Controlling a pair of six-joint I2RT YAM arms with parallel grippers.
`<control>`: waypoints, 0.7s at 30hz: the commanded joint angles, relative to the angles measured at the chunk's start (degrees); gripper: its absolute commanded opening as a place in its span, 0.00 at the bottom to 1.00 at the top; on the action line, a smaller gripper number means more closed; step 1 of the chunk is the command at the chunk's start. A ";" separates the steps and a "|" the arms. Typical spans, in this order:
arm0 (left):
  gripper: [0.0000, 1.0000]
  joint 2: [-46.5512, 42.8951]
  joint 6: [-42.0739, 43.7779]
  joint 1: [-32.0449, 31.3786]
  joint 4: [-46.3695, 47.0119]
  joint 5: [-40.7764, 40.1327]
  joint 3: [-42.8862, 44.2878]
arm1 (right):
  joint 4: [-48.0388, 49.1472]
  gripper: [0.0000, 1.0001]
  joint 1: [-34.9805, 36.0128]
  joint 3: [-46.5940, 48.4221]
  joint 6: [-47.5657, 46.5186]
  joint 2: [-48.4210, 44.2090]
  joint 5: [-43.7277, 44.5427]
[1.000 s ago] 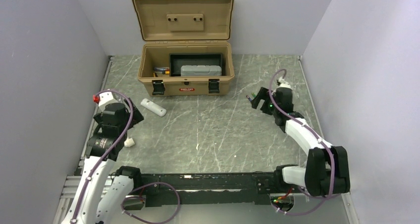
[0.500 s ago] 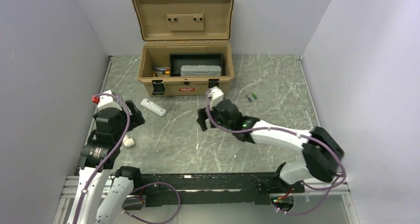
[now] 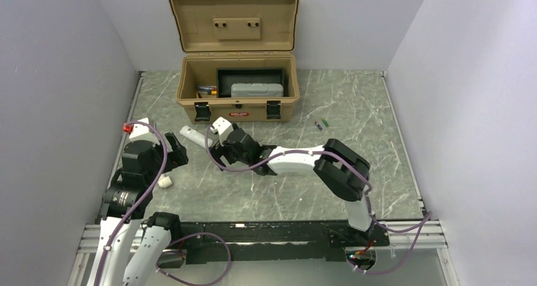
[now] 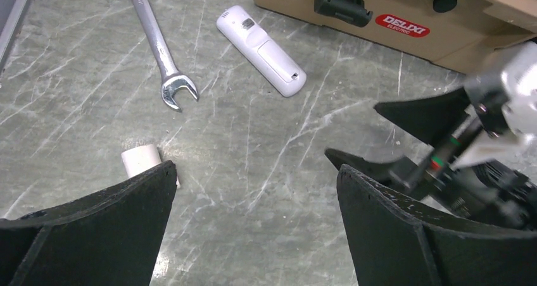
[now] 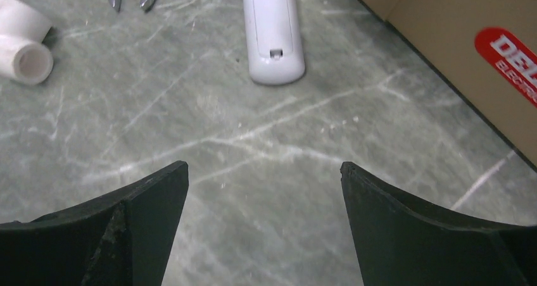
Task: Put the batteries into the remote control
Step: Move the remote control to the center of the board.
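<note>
The remote control [image 4: 261,50] lies flat on the tabletop [image 3: 304,178], just in front of the open tan toolbox [image 3: 237,112] near its left latch. Its smooth side, with a long panel, faces up, so no buttons show. The batteries [image 3: 322,124], one dark and one green, lie side by side well to the right of it, in front of the toolbox's right corner. The right tool [image 5: 263,172] hovers just short of the remote's nearer end, its jaws spread wide and holding nothing. The left tool [image 4: 255,169] hangs near the tabletop's left edge — also wide and empty. A silver wrench [image 4: 161,45] lies left of the remote. A white pipe elbow [image 5: 22,42] sits on the tabletop close under the left tool — not touching it.
</note>
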 commanded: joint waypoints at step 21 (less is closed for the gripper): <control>0.99 -3.21 5.43 0.27 -1.70 7.63 3.72 | -1.33 1.00 -3.23 23.84 0.15 22.08 -3.43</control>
